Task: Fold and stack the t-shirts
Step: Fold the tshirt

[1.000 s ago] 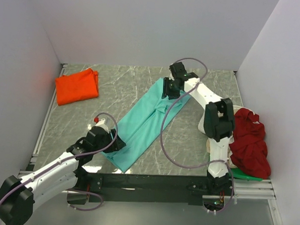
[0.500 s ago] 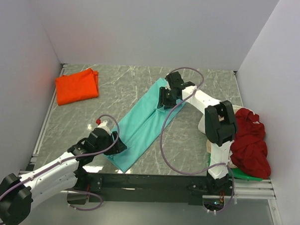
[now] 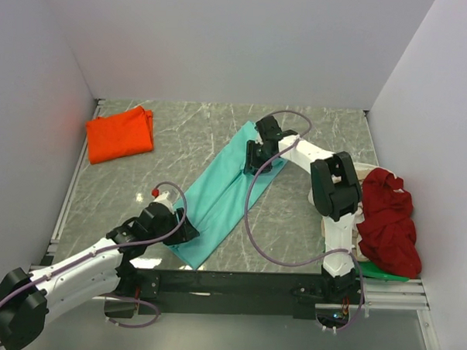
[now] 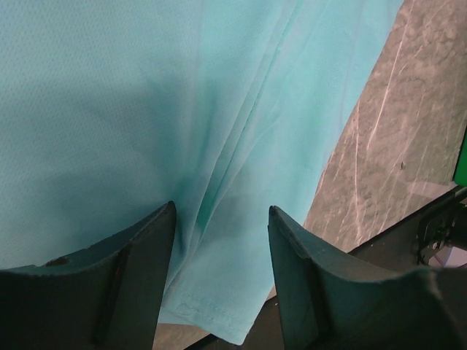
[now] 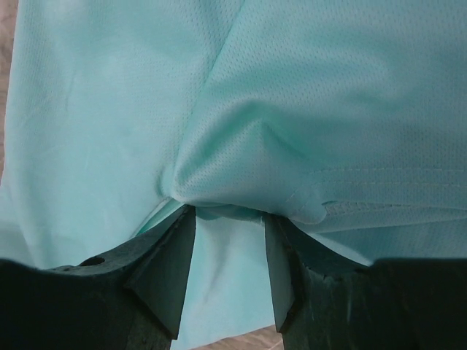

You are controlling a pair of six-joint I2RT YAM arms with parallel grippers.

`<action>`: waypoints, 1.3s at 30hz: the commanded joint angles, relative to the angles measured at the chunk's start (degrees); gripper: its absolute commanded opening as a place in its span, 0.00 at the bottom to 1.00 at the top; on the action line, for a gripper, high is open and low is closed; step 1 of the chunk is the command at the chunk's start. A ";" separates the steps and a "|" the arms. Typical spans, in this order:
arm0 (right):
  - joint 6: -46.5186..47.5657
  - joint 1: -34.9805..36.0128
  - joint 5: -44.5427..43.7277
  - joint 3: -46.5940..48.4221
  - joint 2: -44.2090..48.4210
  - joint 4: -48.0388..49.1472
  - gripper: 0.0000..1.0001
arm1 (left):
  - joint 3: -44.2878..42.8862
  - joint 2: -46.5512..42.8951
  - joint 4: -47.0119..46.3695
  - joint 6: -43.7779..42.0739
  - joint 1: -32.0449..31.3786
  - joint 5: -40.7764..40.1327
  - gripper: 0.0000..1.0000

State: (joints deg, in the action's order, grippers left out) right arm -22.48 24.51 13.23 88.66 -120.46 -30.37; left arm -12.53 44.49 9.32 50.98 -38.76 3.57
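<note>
- Over the last second the right hand [image 3: 254, 156] has come in from the far end of the teal shirt [image 3: 217, 194], moving leftward and nearer along the cloth. The left hand [image 3: 178, 228] has slid a little nearer its own base at the shirt's near end.
- Right hand: its fingers [image 5: 164, 281] stand partly apart, gripping a bunched fold of the teal shirt between the tips. In the wrist view a stitched hem runs off to the right of the bunch.
- Below that hand, more of the shirt lies smooth.
- Left hand: its fingers [image 4: 131, 284] stand apart astride the shirt, just short of its near hem. Creases run down into the gap between them. Whether the cloth is pinched I cannot tell.
- To the right of those fingers the shirt's edge gives way to bare desk [image 4: 387, 146].
- Between the two hands the teal shirt stretches as a long narrow strip, slantwise on the desk.
- An orange shirt [image 3: 120, 134] lies folded well to the left of the right hand and far beyond the left one, near the wall.
- A red shirt [image 3: 386, 220] is heaped well to the right of the right hand, beside that arm. A green cloth [image 3: 388, 272] shows under its near side.
</note>
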 commanded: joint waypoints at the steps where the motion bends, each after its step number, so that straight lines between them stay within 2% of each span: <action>1: -0.37 0.18 -0.66 3.09 -2.40 -0.65 0.50 | 0.67 0.51 -1.50 1.22 -0.70 0.29 0.59; 6: -0.37 0.10 -2.33 6.69 -5.30 -2.85 0.50 | 1.81 2.62 -4.66 3.42 -2.89 0.47 0.58; 12: 0.50 -0.61 -3.74 12.66 -8.64 -5.40 0.50 | 1.72 2.18 -4.84 7.99 -6.93 -3.40 0.58; 19: 3.49 -1.75 -6.55 19.52 -12.07 -8.91 0.50 | 2.34 4.37 -11.25 14.75 -13.43 -7.17 0.58; 26: 6.22 -3.42 -8.31 23.57 -14.27 -10.85 0.50 | -0.91 13.50 -16.52 18.01 -22.57 -12.36 0.59; 39: 9.65 -6.76 -7.79 27.88 -16.99 -13.22 0.50 | -12.42 31.44 -23.47 19.24 -32.60 -14.38 0.60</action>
State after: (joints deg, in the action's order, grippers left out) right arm -15.25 18.52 7.70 114.37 -135.48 -41.76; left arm -21.87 73.87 -12.62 69.65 -69.38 -10.09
